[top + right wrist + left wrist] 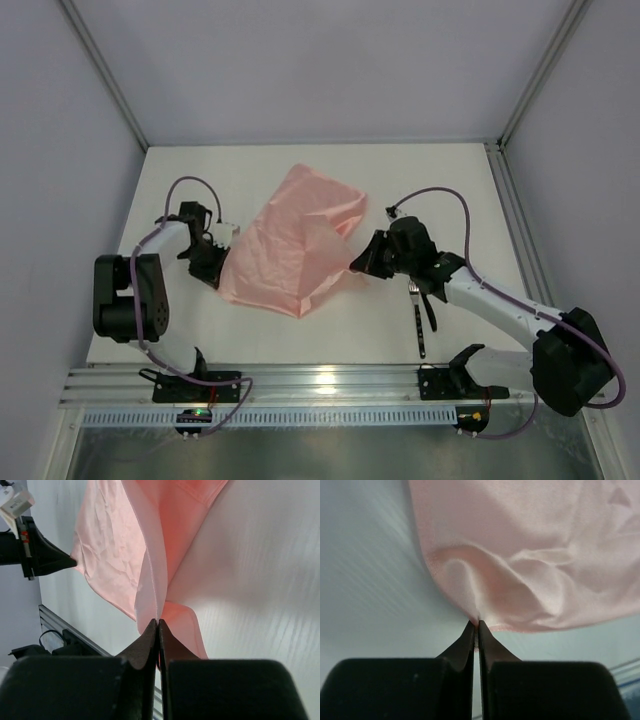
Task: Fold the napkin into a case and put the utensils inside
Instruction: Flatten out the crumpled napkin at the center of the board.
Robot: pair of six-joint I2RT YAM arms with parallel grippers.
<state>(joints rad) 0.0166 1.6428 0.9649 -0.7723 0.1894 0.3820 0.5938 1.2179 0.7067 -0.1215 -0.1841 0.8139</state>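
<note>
The salmon-pink napkin (290, 245) lies creased and partly lifted in the middle of the white table. My left gripper (222, 268) is shut on the napkin's left edge; in the left wrist view the cloth (520, 570) is pinched between the closed tips of that gripper (478, 624). My right gripper (357, 262) is shut on the napkin's right edge, and the right wrist view shows a raised fold (152, 565) rising from its closed tips (158, 622). The utensils (419, 318), dark and slim with a fork's pale tines, lie under the right arm near the front edge.
A metal rail (320, 385) with both arm bases runs along the table's near edge. Grey walls and frame posts (105, 75) enclose the table. The left gripper's tip (55, 560) shows in the right wrist view, at the cloth's far side.
</note>
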